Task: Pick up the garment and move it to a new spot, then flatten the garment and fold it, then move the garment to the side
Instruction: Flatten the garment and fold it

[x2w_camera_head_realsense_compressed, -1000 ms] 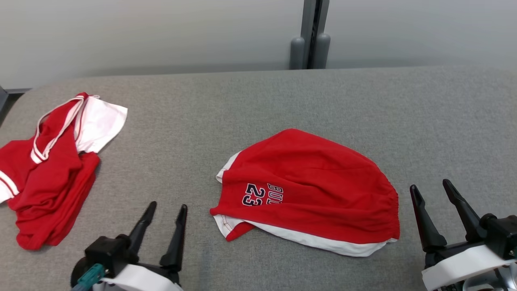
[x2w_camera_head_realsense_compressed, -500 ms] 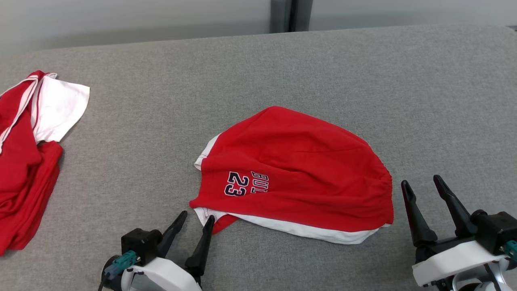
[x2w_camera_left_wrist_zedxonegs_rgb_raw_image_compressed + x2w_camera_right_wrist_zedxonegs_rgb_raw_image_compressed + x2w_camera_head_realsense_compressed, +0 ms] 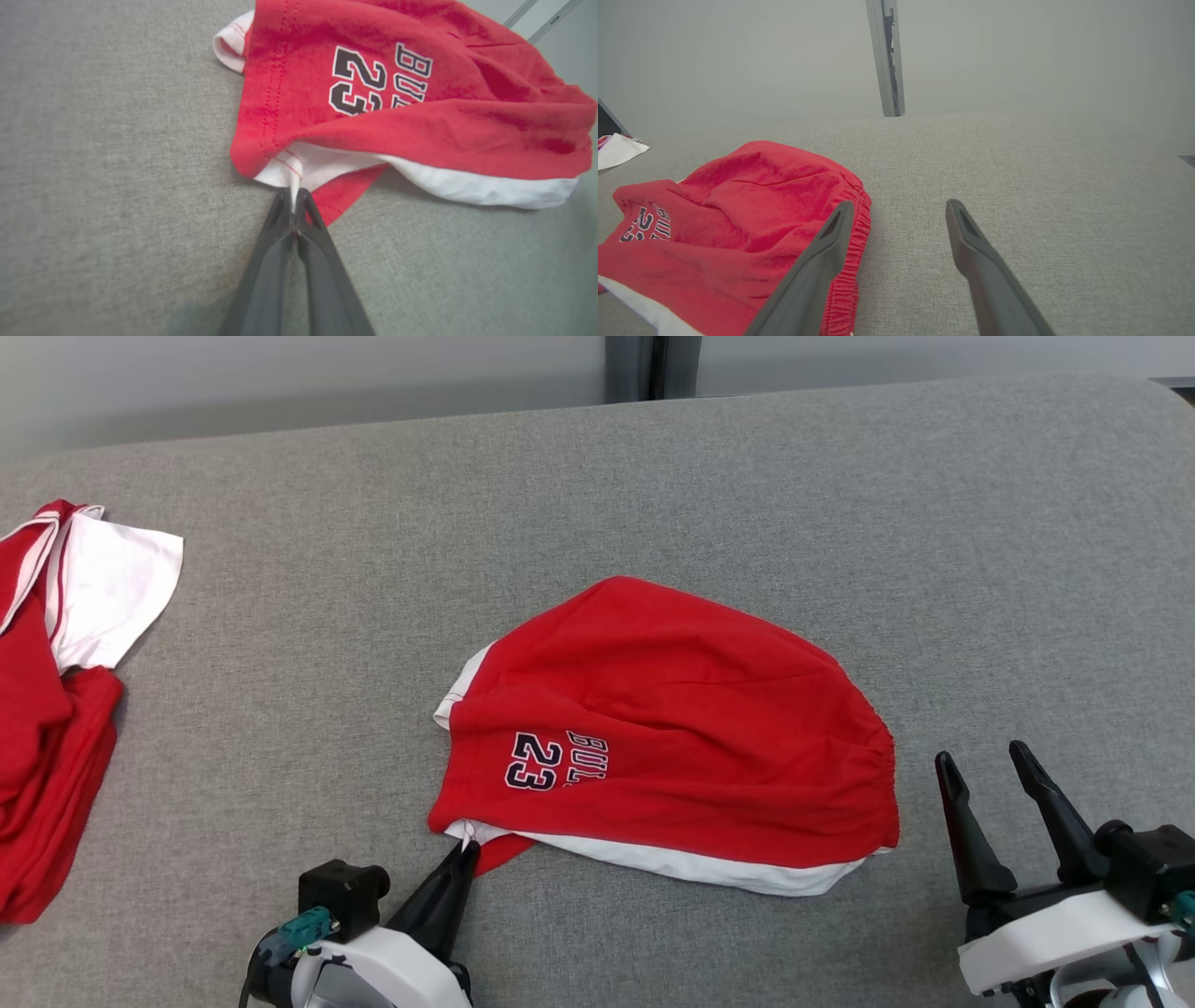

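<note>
We judge the task barely begun: the garment [image 3: 672, 728], red shorts marked 23, lies crumpled near the middle of the grey table [image 3: 840, 523], not yet lifted, moved, flattened or folded. Our left end effector [image 3: 464, 847] is pinched shut on the white hem corner at the garment's near left edge; the left wrist view shows cloth caught between the closed tips. Our right end effector [image 3: 980, 754] stands wide open and holds nothing, near the elastic waistband. Other red-and-white clothing [image 3: 47, 709] lies well apart at the table's left edge. A second ago the left end effector was spread open, short of the hem; it has since reached the corner and closed, while the right one has stayed open. The head camera also shifted.
</note>
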{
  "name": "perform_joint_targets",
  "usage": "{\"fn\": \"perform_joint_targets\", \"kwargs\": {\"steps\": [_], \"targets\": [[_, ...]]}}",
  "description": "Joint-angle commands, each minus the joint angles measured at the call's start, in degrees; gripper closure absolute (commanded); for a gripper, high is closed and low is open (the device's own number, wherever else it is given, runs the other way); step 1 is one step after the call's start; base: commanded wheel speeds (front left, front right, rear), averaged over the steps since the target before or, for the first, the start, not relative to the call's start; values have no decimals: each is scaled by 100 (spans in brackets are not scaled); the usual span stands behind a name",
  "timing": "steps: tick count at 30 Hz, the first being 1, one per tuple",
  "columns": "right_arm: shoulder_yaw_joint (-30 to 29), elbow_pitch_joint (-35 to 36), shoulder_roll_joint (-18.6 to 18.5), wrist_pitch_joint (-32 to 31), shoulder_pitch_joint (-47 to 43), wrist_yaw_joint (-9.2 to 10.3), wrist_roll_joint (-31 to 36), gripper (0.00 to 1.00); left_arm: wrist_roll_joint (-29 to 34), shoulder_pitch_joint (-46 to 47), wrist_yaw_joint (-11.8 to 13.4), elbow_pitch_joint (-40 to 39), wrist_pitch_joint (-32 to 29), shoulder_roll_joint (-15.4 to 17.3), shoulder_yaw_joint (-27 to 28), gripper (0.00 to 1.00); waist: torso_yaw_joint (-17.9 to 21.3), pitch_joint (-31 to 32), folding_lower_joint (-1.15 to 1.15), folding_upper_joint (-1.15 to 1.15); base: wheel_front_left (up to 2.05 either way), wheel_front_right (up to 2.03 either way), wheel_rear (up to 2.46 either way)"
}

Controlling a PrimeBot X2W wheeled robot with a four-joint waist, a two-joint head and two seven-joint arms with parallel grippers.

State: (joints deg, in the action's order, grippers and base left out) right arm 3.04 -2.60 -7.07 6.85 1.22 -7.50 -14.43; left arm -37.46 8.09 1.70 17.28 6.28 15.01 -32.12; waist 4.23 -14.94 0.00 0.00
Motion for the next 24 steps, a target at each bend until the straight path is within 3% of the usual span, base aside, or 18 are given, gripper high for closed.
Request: {"fn": "perform_joint_targets", "kwargs": {"steps": [1, 7, 16, 24], "targets": [[-16, 0, -9, 28, -17, 1, -5, 0, 27, 87, -8, 33, 22, 5, -2, 100, 5, 8, 0, 0, 0, 0, 0], [18, -72, -45, -83, -274, 1, 3, 0, 54, 99, 32, 39, 134, 42, 34, 100, 18, 28, 0, 0, 0, 0, 0], [690, -208, -183, -265, -591, 1, -95, 0, 73, 169, 147, -49, 175, 141, 86, 100, 16, -92, 0, 0, 0, 0, 0], [966, -489, -231, -169, -237, 1, -185, 0, 74, 253, 148, -58, 232, 158, 102, 100, -26, -217, 0, 0, 0, 0, 0]]}}
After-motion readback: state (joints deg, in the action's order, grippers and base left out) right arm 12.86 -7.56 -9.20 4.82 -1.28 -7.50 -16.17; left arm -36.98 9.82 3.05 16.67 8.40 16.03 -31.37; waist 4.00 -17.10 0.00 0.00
